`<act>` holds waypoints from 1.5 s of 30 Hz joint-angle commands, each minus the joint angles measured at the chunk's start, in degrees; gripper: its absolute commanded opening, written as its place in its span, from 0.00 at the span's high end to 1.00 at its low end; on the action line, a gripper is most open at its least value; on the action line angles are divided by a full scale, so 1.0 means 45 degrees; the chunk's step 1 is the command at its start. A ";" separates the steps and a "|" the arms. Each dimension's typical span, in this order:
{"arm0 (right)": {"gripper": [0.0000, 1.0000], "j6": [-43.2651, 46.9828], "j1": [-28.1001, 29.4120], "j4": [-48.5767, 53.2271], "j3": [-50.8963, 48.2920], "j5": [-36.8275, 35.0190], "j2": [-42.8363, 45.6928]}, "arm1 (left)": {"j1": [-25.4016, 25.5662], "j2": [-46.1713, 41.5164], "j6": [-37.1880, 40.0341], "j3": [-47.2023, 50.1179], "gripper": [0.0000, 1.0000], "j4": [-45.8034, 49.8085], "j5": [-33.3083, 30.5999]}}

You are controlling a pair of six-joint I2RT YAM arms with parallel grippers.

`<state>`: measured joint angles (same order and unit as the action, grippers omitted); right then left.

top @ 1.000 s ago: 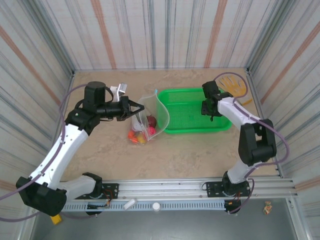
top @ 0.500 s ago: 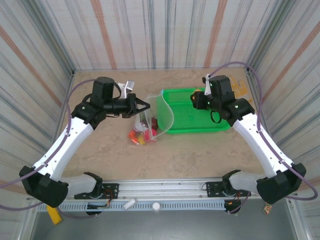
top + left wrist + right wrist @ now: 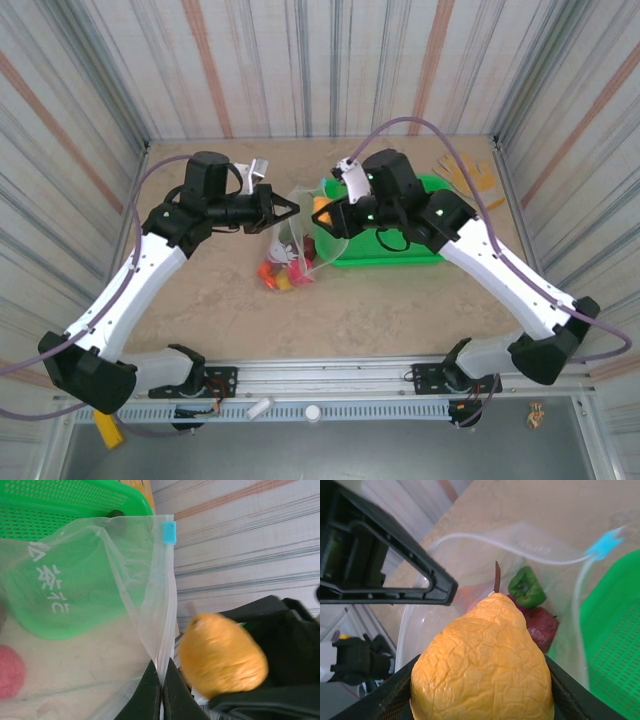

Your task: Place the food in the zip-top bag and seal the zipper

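While the left gripper (image 3: 285,208) is pinched tight on the zip-top bag (image 3: 303,238) at its rim, holding the mouth up and open, the right gripper (image 3: 333,212) clamps a yellow-orange toy pear (image 3: 482,665) at that mouth, just beside the green basket (image 3: 400,250). Other toy foods (image 3: 280,272) lie in the bag's bottom.

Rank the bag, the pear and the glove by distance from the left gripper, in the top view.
1. Bag, pinched in the left gripper.
2. Pear, just to its right, at the bag's mouth.
3. Glove, far right, back corner.
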<state>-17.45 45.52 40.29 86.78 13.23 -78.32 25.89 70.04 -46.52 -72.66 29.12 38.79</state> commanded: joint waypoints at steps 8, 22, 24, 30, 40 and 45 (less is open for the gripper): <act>0.50 -0.0363 0.0880 0.0457 0.0251 -0.2666 -0.2052 | 0.0057 -0.0256 0.0204 -0.0411 1.00 -0.0027 0.0013; 0.20 -0.0692 0.1185 0.0714 0.1023 -0.3248 -0.3195 | 0.0067 -0.0457 0.0475 -0.0288 1.00 0.0055 -0.0035; 0.20 -0.0711 0.1177 0.0753 0.0996 -0.3307 -0.3151 | 0.0067 -0.0432 0.0447 -0.0262 1.00 0.0011 -0.0026; 0.24 -0.0548 0.1191 0.0670 0.0900 -0.3158 -0.2680 | 0.0067 -0.0405 0.0436 -0.0163 1.00 -0.0019 -0.0101; 0.29 0.0418 0.1136 0.1000 0.1609 -0.3642 -0.0898 | -0.0353 -0.0682 0.0492 0.0049 1.00 0.0153 -0.0327; 0.31 0.0575 0.0820 0.0594 0.1339 -0.4134 0.0249 | -0.0363 -0.0726 0.0614 0.0090 1.00 0.0300 -0.0574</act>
<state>-16.91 49.91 43.46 92.25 -2.72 -80.09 24.47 68.29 -45.21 -72.64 30.24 36.93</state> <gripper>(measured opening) 0.695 0.052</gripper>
